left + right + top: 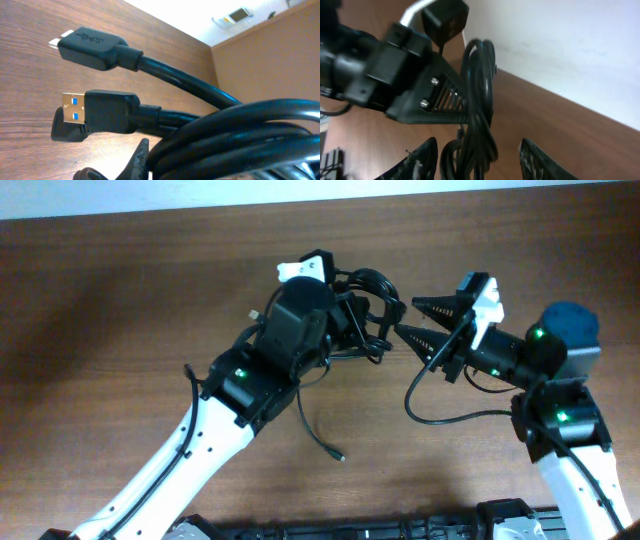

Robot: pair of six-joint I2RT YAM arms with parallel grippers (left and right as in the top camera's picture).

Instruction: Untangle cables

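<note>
Overhead: tangle of thin black rubber-coated cables (378, 290) held off the brown wood-grain surface (120, 300) by L gripper (352, 320), clenched on the bundle, w/ one loose tail (318, 435) trailing onto the surface; R gripper (405, 316) just beside the bundle, jaws apart. L wrist: two plug ends stick out free of the coil, a flat black micro-B plug (92, 46) above a black USB-A plug w/ blue insert (100, 111). R wrist: a cable loop hangs between the spread fingers, nothing pinched, so step looks like picking a strand; next move prob. needs R to close on that loop alone and draw it away from L w/o tightening the knot.
</note>
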